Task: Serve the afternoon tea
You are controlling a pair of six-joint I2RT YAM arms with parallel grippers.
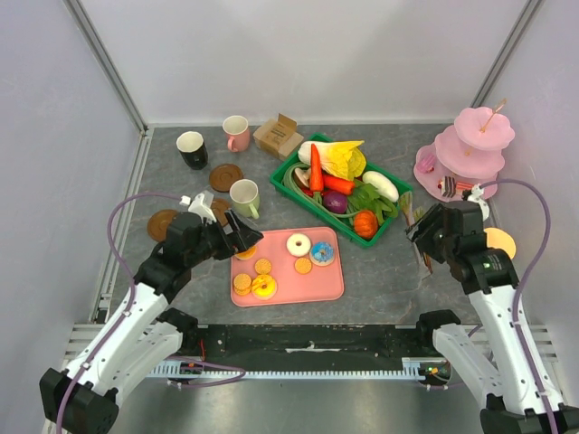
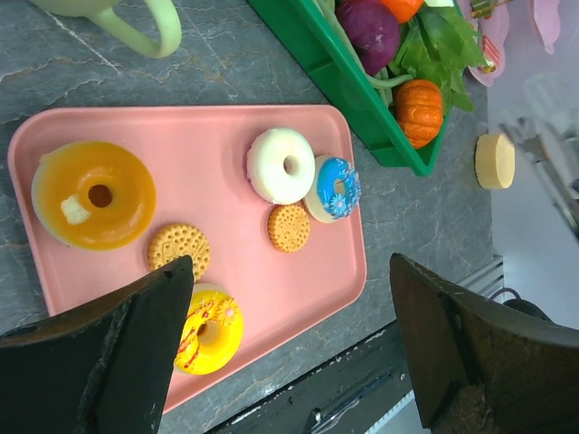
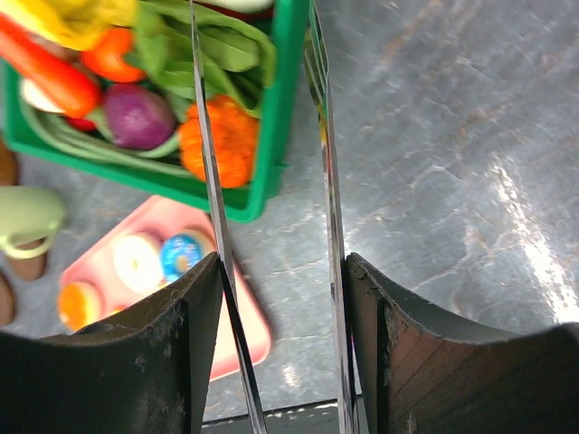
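A pink tray (image 1: 326, 280) holds a white donut (image 1: 298, 244), a blue donut (image 1: 322, 253), a yellow donut (image 1: 264, 286) and round biscuits (image 1: 262, 267). My left gripper (image 1: 240, 237) is open and empty over the tray's left end. In the left wrist view its fingers (image 2: 99, 362) flank the yellow donut (image 2: 208, 330), with an orange donut (image 2: 93, 194) to the left. My right gripper (image 1: 423, 233) is shut on metal tongs (image 3: 206, 181), right of the green basket. Black (image 1: 191, 149), pink (image 1: 237, 133) and pale-green (image 1: 244, 197) mugs stand at the back left among brown coasters (image 1: 226, 176).
A green basket (image 1: 298, 185) of toy vegetables stands behind the tray. A small cardboard box (image 1: 278, 136) is by the pink mug. A pink tiered stand (image 1: 470, 154) at the back right carries a striped cake slice (image 1: 448, 187). A thick pale-yellow disc lies at the right edge.
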